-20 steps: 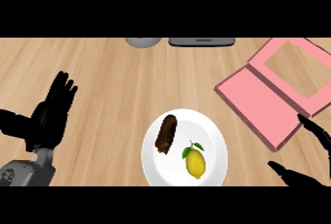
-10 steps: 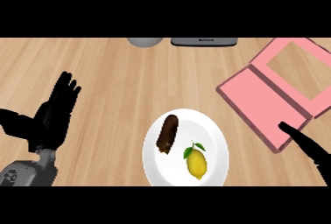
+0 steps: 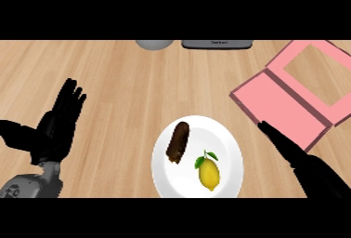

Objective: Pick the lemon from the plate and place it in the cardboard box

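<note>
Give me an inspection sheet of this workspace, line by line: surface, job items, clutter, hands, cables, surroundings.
Surface: light wooden counter.
Job's things: yellow lemon with green leaves lies on the round white plate; open pink box sits right of the plate, nothing seen inside.
Clutter: dark brown oblong pastry on the same plate, apart from the lemon.
Hands: left hand open, resting at the view's left; right hand open, fingers straight, between plate and box, touching neither the lemon nor the pastry.
Cables: nothing seen.
Surroundings: grey rounded object and dark flat object at the far edge.
</note>
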You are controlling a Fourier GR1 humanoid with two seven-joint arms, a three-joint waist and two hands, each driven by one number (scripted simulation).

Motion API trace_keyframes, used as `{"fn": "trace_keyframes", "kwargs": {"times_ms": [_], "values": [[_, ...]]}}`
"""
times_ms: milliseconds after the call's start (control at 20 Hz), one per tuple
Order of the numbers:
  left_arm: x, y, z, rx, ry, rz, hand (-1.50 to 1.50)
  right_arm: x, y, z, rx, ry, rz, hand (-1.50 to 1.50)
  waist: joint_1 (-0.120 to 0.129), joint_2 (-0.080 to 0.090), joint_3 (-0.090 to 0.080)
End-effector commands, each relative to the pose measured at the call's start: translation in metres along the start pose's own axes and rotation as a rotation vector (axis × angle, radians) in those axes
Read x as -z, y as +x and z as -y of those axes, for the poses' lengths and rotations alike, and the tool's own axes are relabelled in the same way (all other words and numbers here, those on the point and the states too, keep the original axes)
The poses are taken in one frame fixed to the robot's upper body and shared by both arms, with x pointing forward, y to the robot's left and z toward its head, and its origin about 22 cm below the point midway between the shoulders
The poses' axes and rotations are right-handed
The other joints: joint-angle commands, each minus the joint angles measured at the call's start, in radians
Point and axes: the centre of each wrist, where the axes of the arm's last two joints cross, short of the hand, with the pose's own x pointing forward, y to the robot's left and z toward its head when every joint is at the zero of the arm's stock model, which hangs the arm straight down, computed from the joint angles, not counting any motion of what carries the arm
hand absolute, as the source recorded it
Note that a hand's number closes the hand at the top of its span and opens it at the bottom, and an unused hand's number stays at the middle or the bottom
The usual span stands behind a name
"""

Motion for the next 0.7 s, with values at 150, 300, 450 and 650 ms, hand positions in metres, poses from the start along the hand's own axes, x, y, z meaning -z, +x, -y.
{"fn": "trace_keyframes", "kwargs": {"times_ms": [150,300,450,650], "values": [[-0.009,0.012,-0.001,0.027,0.007,0.0,0.0,0.014,0.006,-0.034,-0.058,0.012,-0.092,-1.5,-0.002,-0.002,0.001],[0.011,0.012,-0.009,0.013,0.006,-0.004,0.0,0.023,0.019,-0.033,0.002,0.031,-0.111,-1.5,-0.006,0.0,0.001],[-0.004,-0.001,-0.008,0.013,-0.001,-0.023,0.0,0.037,0.019,-0.049,-0.001,0.058,-0.085,-1.5,-0.003,0.0,0.001],[-0.006,-0.007,0.005,0.006,0.005,-0.003,0.0,0.036,0.013,-0.07,-0.019,0.033,-0.115,-1.5,-0.006,0.0,0.001]]}}
